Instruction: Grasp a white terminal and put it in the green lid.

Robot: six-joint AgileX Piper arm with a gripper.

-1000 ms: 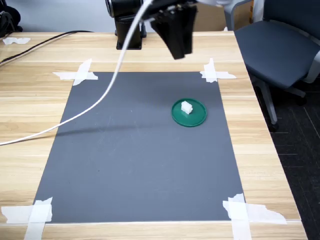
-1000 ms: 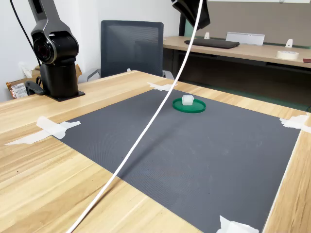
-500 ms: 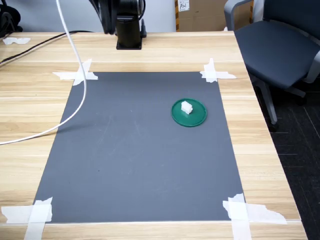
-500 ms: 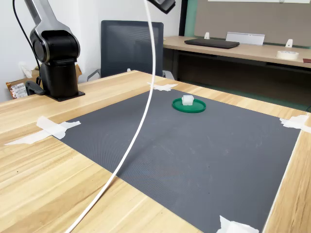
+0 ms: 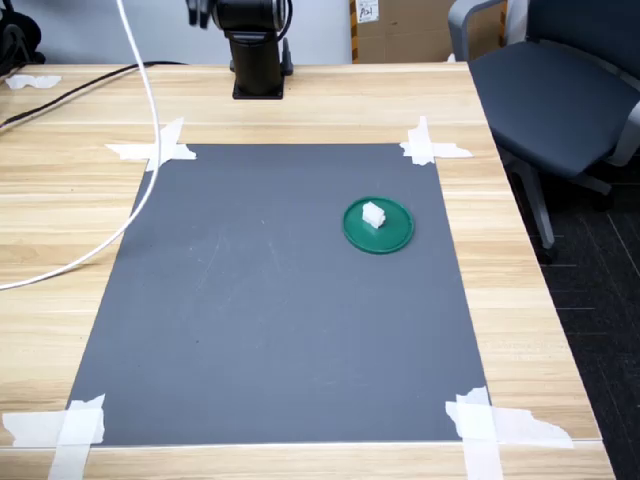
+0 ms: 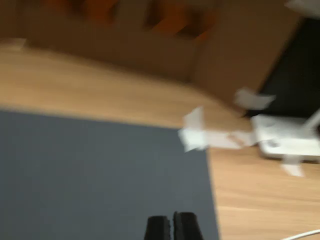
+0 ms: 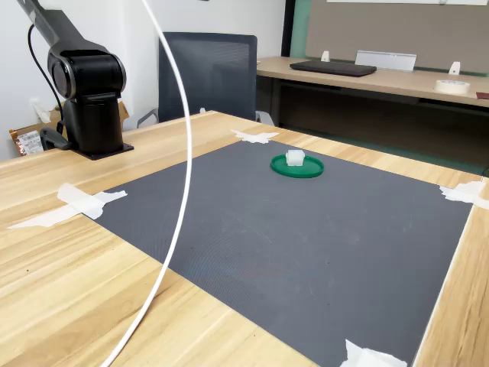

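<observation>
My fingertips (image 6: 172, 226) show best in the wrist view, two dark stubs pressed together with no real gap, so I call my gripper (image 6: 172, 227) clenched on nothing; the picture is blurred, so that is a judgement. Nothing white sits between them.

What changed: a second ago I hung over the mat's far edge in the first exterior view; now my gripper is at the top edge of that view, pulled up and back toward my base (image 5: 256, 48). My white cable (image 5: 148, 130) has swung with me and arcs down the mat's 9 o'clock side in the first exterior view.

Below me the wrist view shows the grey mat (image 6: 90, 175), a taped corner (image 6: 194, 131), and a white gadget (image 6: 287, 142) on the wood. No lid there.

The white terminal (image 5: 373, 214) sits inside the green lid (image 5: 394, 236), toward its 10 o'clock part, same as half a second ago. The lid lies on the mat at about 2 o'clock from the mat's middle in the first exterior view. The second exterior view agrees: terminal (image 7: 295, 157) resting in the lid (image 7: 306, 170).

Meaning: placement looks done, I am retreating, nothing left but parking.
</observation>
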